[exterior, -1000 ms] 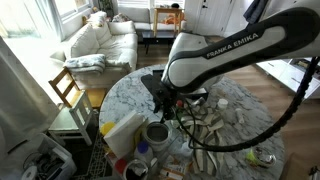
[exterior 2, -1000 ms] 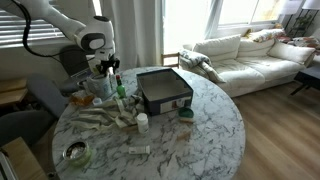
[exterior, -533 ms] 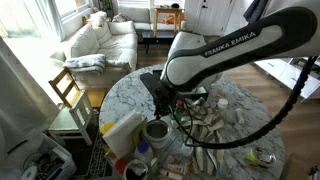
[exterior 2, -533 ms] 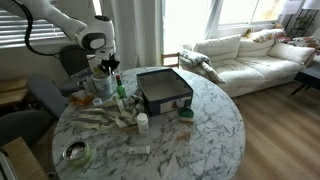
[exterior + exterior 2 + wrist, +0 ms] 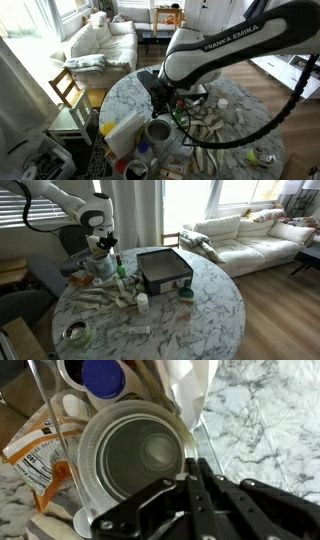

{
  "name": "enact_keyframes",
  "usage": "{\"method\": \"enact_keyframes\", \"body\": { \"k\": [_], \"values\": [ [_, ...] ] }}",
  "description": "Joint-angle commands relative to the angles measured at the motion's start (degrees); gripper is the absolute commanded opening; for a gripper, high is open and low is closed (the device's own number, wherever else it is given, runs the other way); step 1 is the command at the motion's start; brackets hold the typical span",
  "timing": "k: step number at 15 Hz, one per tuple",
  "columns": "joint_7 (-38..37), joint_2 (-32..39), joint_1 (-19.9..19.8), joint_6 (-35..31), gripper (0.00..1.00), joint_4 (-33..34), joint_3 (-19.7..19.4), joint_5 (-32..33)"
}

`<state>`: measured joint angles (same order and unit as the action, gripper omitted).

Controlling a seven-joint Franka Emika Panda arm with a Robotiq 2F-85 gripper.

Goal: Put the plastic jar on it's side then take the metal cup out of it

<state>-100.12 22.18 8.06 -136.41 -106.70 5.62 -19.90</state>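
Reaching down over a round marble bench [image 5: 205,320] in a sunlit living room, with the gripper [image 5: 191,472] at the mouth of the plastic jar [image 5: 95,440] and the fingers [image 5: 200,498] clenched on its thin rim, as caught close up in the wrist view. Shown in an exterior view with the plastic jar [image 5: 157,131] upright, mouth up, near the bench's edge and directly under the white arm [image 5: 225,50]. Likewise upright below the wrist when viewed from across the bench, the plastic jar [image 5: 100,266] mostly visible below the gripper. Sitting inside, on the jar's floor: the metal cup [image 5: 148,455], round, bright at the bottom, darker up the wall, ringed all round by translucent plastic. Just beside the jar: a white jug [image 5: 122,133] with yellow on it, a blue cap [image 5: 102,377] and a crumpled orange-and-white packet [image 5: 40,445]. Farther along the bench: a black tray [image 5: 163,270], a small white bottle [image 5: 142,302] and, well apart from the jar near the bench's edge, a flat round tin [image 5: 75,333] with a green label. Behind, by the windows: a pale sofa [image 5: 250,228].
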Motion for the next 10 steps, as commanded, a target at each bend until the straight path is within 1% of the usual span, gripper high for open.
{"method": "enact_keyframes", "body": {
  "k": [1, 3, 6, 10],
  "values": [
    [3.19, -3.31, -1.46, 4.87, 0.01, -0.84, -0.48, -0.65],
    [6.41, -5.31, -2.77, 7.33, 0.01, -1.47, -0.16, -2.15],
    [14.49, -8.33, -5.15, 10.79, 0.01, -2.02, 0.13, -7.06],
    [29.42, -11.73, -8.23, 13.83, 0.01, -2.89, -0.02, -17.14]
  ]
}}
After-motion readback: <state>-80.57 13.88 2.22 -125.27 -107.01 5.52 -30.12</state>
